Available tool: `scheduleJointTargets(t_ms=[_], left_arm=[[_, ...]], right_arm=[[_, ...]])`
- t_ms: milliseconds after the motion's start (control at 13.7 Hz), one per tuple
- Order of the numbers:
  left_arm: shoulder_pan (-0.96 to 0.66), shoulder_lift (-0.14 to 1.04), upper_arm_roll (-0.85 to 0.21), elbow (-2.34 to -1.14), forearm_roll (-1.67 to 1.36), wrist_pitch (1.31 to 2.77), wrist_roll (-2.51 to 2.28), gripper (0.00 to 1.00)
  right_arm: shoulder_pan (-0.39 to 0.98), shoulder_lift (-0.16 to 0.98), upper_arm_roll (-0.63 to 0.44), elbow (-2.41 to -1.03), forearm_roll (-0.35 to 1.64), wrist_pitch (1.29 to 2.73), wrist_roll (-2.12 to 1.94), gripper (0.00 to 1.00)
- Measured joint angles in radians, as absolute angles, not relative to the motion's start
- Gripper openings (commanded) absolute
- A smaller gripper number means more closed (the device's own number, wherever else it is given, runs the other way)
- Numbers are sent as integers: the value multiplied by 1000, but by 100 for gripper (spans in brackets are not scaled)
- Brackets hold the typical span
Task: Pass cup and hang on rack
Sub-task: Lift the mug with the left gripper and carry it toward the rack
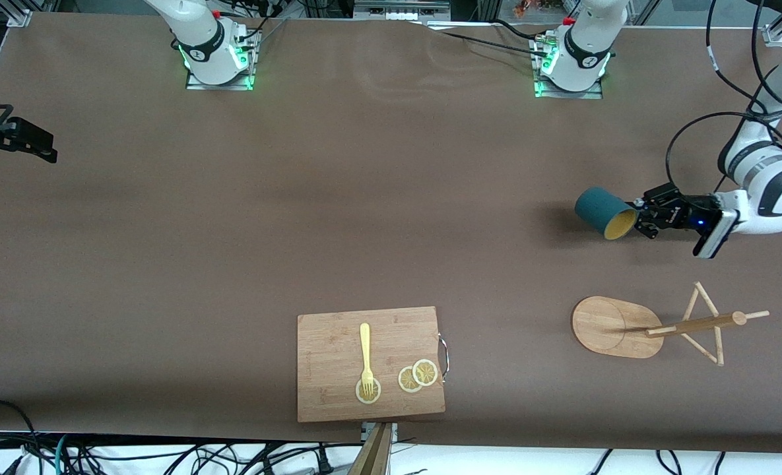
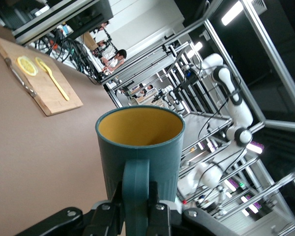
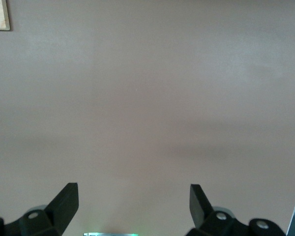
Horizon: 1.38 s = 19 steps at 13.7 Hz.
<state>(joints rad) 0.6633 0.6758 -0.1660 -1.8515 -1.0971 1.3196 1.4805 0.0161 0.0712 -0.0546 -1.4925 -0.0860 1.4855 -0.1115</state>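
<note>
here the cup is pinched by its handle in the left gripper and carried on its side above the table, away from the rack, presumably for passing, while the right gripper is kept spread, waiting.

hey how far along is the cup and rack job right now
Done: the left pincer has the cup by its handle, lifted over the table's left-arm end. In hand: carrying it. Left: the pass to the open right pincer, which waits, and hanging; the rack has no cup on it.
</note>
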Motion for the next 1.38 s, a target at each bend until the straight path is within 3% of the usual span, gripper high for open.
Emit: scheduleJointTargets(t_ms=[291,655,1383], left_arm=[[684,675,-167,-1774,-1097,1280,1154,0],[731,678,-167,-1761,-1124,1242,865,0],[732,729,-174,-1711,-1215,1238,747,0]], right_arm=[[16,71,-55,-1493,-86,1485,-111,100],[16,71,-55,-1493,-86,1486,-111,100],[16,71,-55,-1493,-86,1486,-111,100]])
